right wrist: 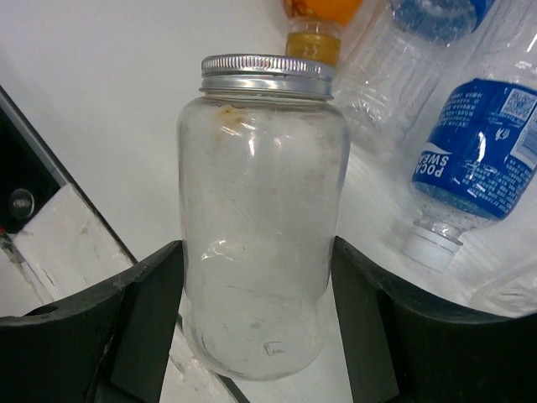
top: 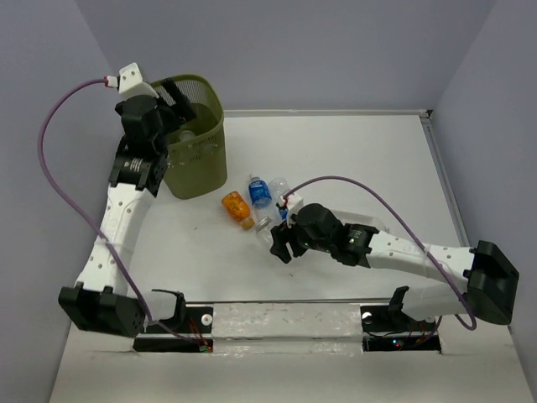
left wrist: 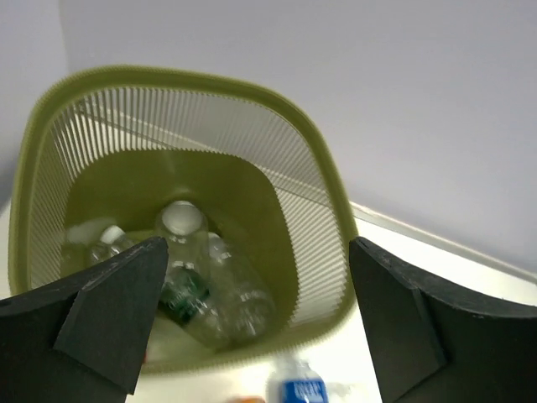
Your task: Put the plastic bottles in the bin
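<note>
Top external view first: where's the bin (top: 201, 164)? asks Mei.

Upper left, says Jo. The left gripper (left wrist: 256, 285) hangs over its mouth, jaws wide apart, and several plastic bottles (left wrist: 210, 294) lie at the bottom.

And the right gripper (right wrist: 256, 260)?

Frame centre, fingers pressed on both sides of a clear jar (right wrist: 260, 193) with a silver lid, held above the table (top: 352, 151). An orange bottle (top: 235, 206), a blue-label bottle (top: 259, 193) and a clear bottle (top: 279, 186) lie just beyond it.
</note>
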